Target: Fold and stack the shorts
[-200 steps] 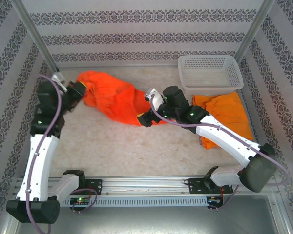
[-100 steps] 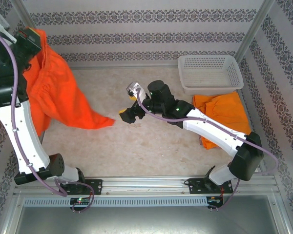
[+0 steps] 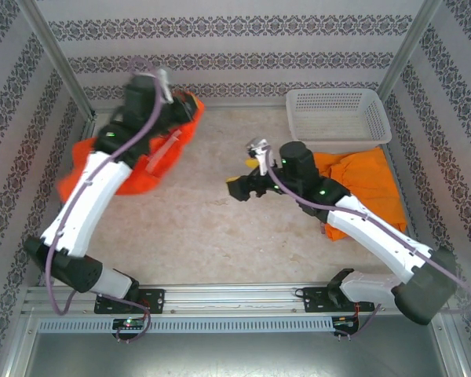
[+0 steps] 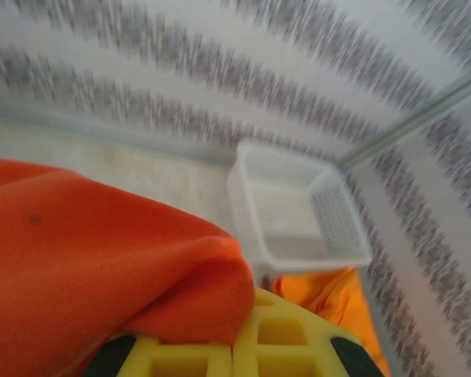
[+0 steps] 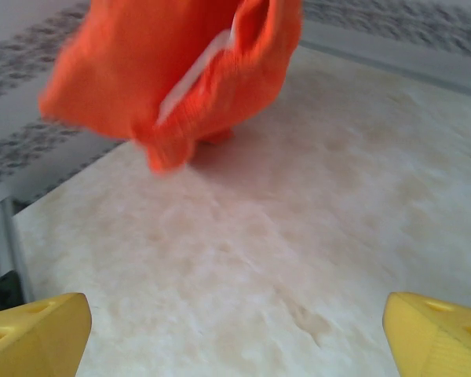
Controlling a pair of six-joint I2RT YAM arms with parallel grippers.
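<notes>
L gripper [image 4: 235,355] fingers pressed shut on a fold of the bright orange shorts [image 3: 145,174], cloth bunched at far-left corner of table [image 3: 220,236], partly under L arm. R gripper [image 5: 235,334] fingers [image 5: 31,330] spread wide w/ nothing between, over bare tabletop near mid-table, apart from that bundle. Second orange shorts [image 3: 361,184] lie at right, just in front of white basket [image 3: 337,118]

Bright, even light, faint shadows; motion-blurred orange shorts [image 5: 180,71] in both wrist views.
</notes>
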